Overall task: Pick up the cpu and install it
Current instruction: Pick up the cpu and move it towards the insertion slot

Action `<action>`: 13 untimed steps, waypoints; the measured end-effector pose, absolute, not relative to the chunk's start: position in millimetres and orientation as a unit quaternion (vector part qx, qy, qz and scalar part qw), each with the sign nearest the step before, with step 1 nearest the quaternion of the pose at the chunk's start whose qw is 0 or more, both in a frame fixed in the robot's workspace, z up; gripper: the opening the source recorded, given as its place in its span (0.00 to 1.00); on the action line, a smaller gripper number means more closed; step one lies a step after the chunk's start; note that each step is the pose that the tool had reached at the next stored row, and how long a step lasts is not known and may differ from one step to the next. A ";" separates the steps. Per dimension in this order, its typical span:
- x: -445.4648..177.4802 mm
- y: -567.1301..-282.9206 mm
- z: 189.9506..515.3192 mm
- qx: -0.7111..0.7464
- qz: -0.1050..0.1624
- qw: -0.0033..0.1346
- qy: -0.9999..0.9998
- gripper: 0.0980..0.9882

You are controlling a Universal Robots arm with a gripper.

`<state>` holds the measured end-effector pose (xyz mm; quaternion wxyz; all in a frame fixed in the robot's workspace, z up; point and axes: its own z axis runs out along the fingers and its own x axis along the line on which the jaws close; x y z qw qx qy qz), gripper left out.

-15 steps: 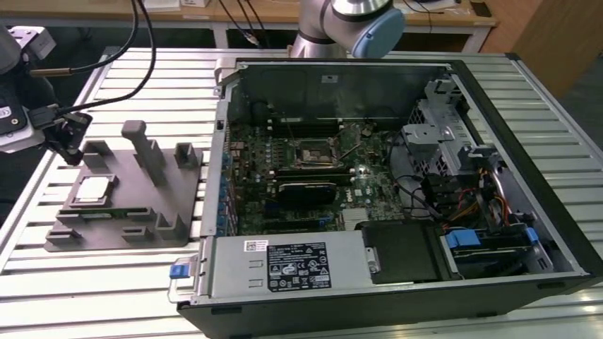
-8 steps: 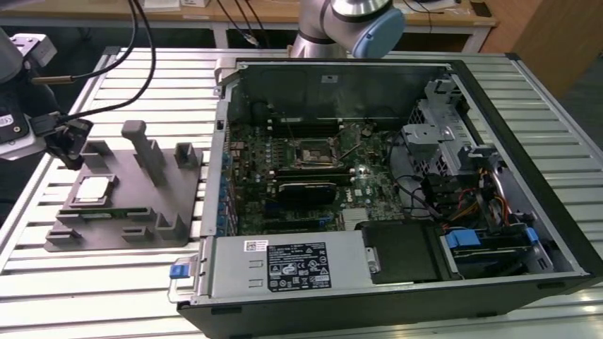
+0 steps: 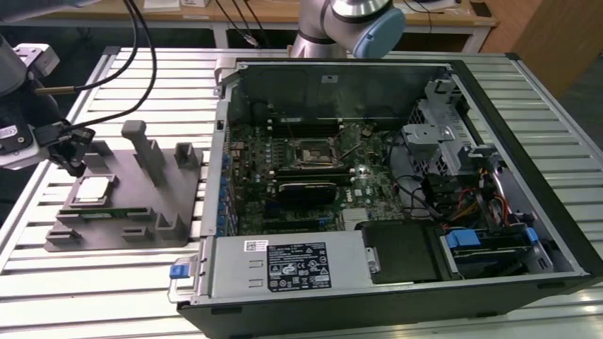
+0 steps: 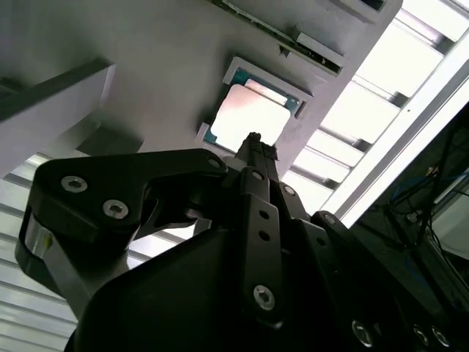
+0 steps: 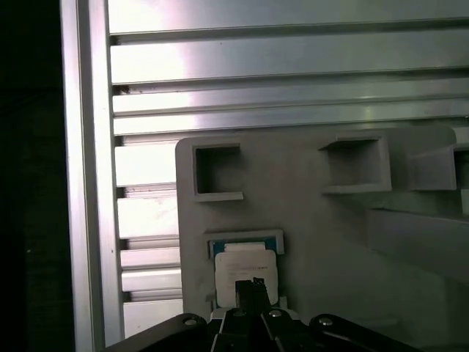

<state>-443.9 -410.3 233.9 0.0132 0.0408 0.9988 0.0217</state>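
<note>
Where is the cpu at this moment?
On the exterior view's left, the cpu lies on the grey fixture tray, beside the open computer case.

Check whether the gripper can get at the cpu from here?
Probably yes: the gripper hangs over the cpu, which lies uncovered in a recess of the grey tray; nothing sits between them.

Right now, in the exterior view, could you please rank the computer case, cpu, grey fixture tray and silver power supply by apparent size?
1. computer case
2. grey fixture tray
3. silver power supply, nearer the camera, which may flatter it
4. cpu
</note>
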 end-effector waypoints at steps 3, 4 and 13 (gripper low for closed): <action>-444.0 -411.1 229.2 0.041 0.022 0.013 0.999 0.01; -444.0 -411.3 227.5 0.041 0.022 0.013 0.999 0.01; -443.8 -411.6 211.2 0.041 0.022 0.012 0.999 0.01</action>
